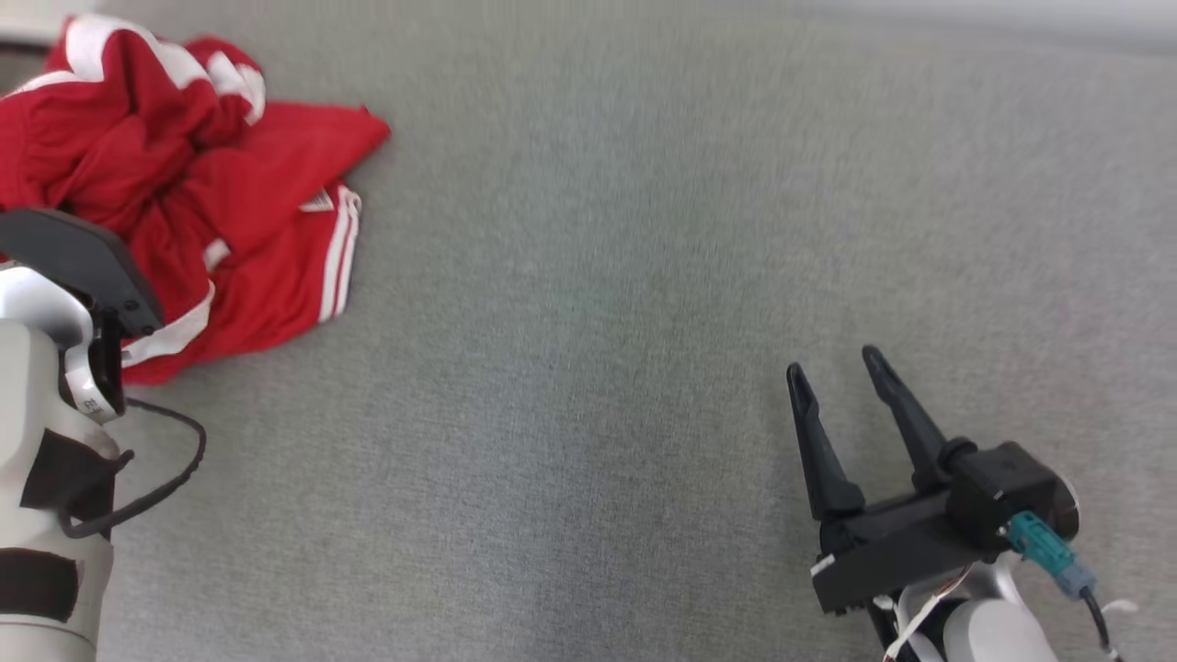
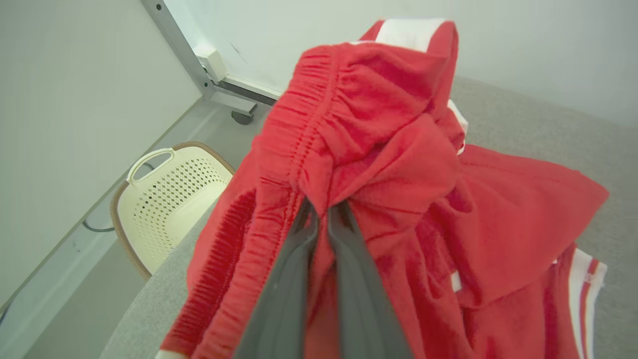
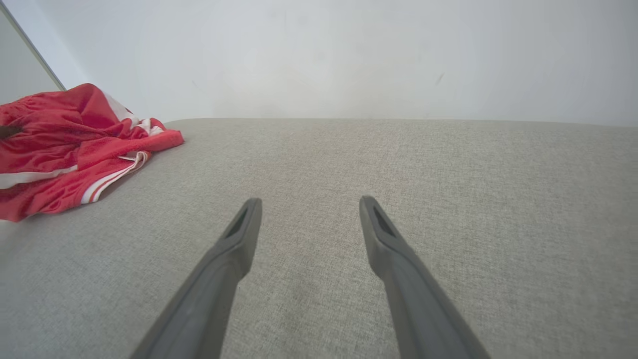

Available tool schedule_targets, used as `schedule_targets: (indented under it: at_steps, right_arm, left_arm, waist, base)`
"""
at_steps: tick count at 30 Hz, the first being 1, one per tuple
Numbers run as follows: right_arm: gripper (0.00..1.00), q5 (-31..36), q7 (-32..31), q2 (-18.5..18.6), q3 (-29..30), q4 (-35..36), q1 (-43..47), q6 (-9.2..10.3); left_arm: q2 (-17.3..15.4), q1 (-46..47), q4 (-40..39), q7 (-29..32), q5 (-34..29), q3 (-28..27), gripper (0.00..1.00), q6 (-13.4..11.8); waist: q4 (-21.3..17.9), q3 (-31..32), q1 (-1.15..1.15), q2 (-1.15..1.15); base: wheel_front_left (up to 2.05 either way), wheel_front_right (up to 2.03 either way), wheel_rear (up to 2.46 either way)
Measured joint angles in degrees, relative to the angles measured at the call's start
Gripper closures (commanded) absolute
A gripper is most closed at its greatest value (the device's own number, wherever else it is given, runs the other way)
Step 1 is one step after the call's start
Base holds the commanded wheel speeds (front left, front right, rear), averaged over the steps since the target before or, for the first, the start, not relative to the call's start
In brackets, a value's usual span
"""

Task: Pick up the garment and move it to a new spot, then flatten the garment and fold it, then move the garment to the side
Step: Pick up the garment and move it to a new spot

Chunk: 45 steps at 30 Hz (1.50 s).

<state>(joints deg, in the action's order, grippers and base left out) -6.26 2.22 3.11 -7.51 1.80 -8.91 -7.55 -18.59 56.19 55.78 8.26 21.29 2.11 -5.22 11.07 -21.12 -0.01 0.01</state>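
Garment (image 1: pixel 248 211), red with white stripes, lies bunched at the bench's (image 1: pixel 588 322) far left corner. My left gripper (image 2: pixel 321 214) is clamped on its elastic waistband, ready, I judge, to lift it away. My right gripper (image 1: pixel 832 360) hovers by the near right edge, fingers apart.

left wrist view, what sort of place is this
Likely a plain room set up for folding laundry: a grey cloth-covered table, a red garment on it, a cream laundry basket on the floor beside a white wall.
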Motion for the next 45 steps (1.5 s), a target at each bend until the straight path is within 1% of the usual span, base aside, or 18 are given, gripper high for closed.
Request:
schedule_targets:
  at_steps: [4,7,11,15,20,21,22,27,31,33,37,42,45]
  right_arm:
    - [0.00,-1.21,1.56,-0.11,0.55,-2.70,1.06,0.00]
    - [0.00,-3.07,2.81,-0.12,1.18,-3.98,1.83,0.00]
    - [0.00,-4.65,3.82,-0.16,2.14,-5.73,3.44,0.00]
    - [0.00,-4.97,4.34,-0.21,3.34,-6.17,4.49,0.00]
    - [0.00,-5.19,4.59,-0.22,4.85,-5.91,4.61,0.00]
    - [0.00,-5.24,4.59,-0.20,4.92,-5.87,4.67,0.00]
    - [0.00,-5.25,4.57,-0.22,4.79,-5.86,4.75,0.00]
    - [0.00,-5.39,4.42,-0.21,4.63,-5.39,4.88,0.00]
    - [0.00,-5.95,4.71,-0.20,5.01,-5.31,4.92,0.00]
    - [0.00,-6.46,4.88,-0.19,5.11,-5.55,5.04,0.00]
    - [0.00,-7.14,5.59,-0.20,4.56,-6.10,5.08,0.00]
    - [0.00,-7.71,6.47,-0.21,3.99,-6.57,4.03,0.00]
    - [0.00,-7.79,6.87,-0.22,3.90,-7.14,3.95,0.00]
  left_arm:
    - [0.16,-0.14,-1.59,-1.52,-0.58,1.23,1.00,0.27]
    - [0.66,0.02,-3.69,-2.45,-1.27,2.70,1.00,1.20]
    - [2.75,0.25,-7.11,-3.21,-1.72,4.68,1.00,2.38]
    - [4.54,0.48,-11.44,-3.35,-1.63,6.24,1.00,4.24]
    - [8.40,0.64,-17.86,-3.12,-1.25,8.67,1.00,5.84]
    - [9.89,0.31,-20.07,-3.12,-0.64,9.23,1.00,6.31]
    - [10.71,0.01,-21.17,-3.12,-0.23,9.36,1.00,6.44]
    - [14.07,-2.40,-25.92,-2.93,2.55,11.31,1.00,7.20]
    - [15.01,-5.34,-28.11,-2.82,3.69,13.47,1.00,6.32]
    - [15.40,-8.09,-28.71,-3.70,5.28,14.30,1.00,5.68]
    - [15.73,-15.89,-26.53,-5.86,9.05,15.95,1.00,4.27]
    - [15.79,-23.80,-20.28,-10.53,13.24,17.42,1.00,1.52]
    - [15.78,-26.48,-17.45,-13.38,14.35,17.75,1.00,0.80]
  waist:
    - [-0.22,4.21,0.00,0.00]
    - [-0.51,7.61,-0.01,-0.01]
    - [-1.24,12.27,-0.01,-0.01]
    - [-2.78,16.57,-0.02,-0.02]
    - [-6.79,19.74,-0.01,-0.02]
    - [-8.68,20.56,-0.01,-0.02]
    - [-9.73,20.90,0.00,-0.02]
    - [-15.42,21.63,0.00,-0.02]
    - [-19.95,21.44,0.00,-0.01]
    - [-21.96,21.16,0.00,-0.02]
    - [-25.03,20.07,0.01,-0.01]
    - [-26.62,17.80,0.01,-0.01]
    - [-26.47,16.96,0.02,0.00]
  base:
    - [0.00,0.00,0.00]
    - [0.00,0.00,0.00]
    - [0.00,0.00,0.00]
    - [0.00,0.00,0.00]
    - [0.00,0.00,0.00]
    - [0.00,0.00,0.00]
    - [0.00,0.00,0.00]
    - [0.00,0.00,0.00]
    - [0.00,0.00,0.00]
    - [0.00,0.00,0.00]
    - [0.00,0.00,0.00]
    - [0.00,0.00,0.00]
    - [0.00,0.00,0.00]
